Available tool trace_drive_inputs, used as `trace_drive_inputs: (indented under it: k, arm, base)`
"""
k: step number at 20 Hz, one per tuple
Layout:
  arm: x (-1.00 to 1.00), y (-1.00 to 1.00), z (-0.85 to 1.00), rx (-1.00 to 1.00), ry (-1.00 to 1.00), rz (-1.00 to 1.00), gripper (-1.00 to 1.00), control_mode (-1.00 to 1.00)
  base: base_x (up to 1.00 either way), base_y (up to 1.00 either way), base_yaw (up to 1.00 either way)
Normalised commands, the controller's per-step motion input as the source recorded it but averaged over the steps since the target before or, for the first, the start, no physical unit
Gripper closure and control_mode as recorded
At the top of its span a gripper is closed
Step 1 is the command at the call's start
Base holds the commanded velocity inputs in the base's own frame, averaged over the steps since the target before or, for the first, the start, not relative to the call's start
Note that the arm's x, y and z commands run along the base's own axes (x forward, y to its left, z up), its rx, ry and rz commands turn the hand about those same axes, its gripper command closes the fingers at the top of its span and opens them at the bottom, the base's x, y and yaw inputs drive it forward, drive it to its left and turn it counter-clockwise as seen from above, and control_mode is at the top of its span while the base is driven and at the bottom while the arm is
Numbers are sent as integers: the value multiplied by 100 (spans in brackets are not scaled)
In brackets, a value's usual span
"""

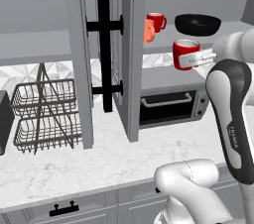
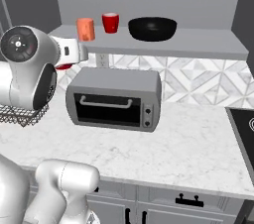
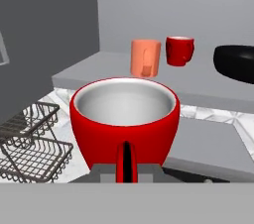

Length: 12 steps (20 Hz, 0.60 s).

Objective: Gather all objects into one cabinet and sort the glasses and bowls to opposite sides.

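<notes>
Closest to the hand camera, a glossy red mug with a white inside (image 3: 124, 124) sits upright in the gripper (image 3: 125, 168), its handle turned toward the camera and clamped between the closed fingers. From the left base view the same held mug (image 1: 185, 53) hangs in the air above the toaster oven, in front of the shelf edge and below the level of the things standing on it; the white hand meets it from the right.

Of the rest, largest first: the grey wall cabinet with a plain grey shelf (image 2: 198, 42) stands open, and its tall flat grey door with a long black vertical bar handle (image 1: 104, 52) swings out over the counter. A white marble counter (image 2: 198, 143) runs below. On it sits a grey toaster oven with a dark glass front (image 2: 115, 97), directly beneath the shelf. A two-tier dark wire basket rack (image 1: 44, 114) stands on the counter left of the open door.

On the shelf, a wide, shallow, glossy black bowl (image 2: 153, 28) rests to the right. A pale orange mug (image 2: 85, 29) stands at the left end, and a second small red mug (image 2: 110, 22) stands between them, just beside the orange mug and farther back.
</notes>
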Motion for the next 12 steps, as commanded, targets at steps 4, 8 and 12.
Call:
trace_drive_inputs:
  k: [4,8,12]
  arm:
    - [42,0,0,2,0,0,100,-100]
    - [61,0,2,9,0,2,100,-100]
    - [72,-9,17,11,-4,0,100,-100]
  base:
    - [11,0,0]
    - [0,0,0]
    - [0,0,0]
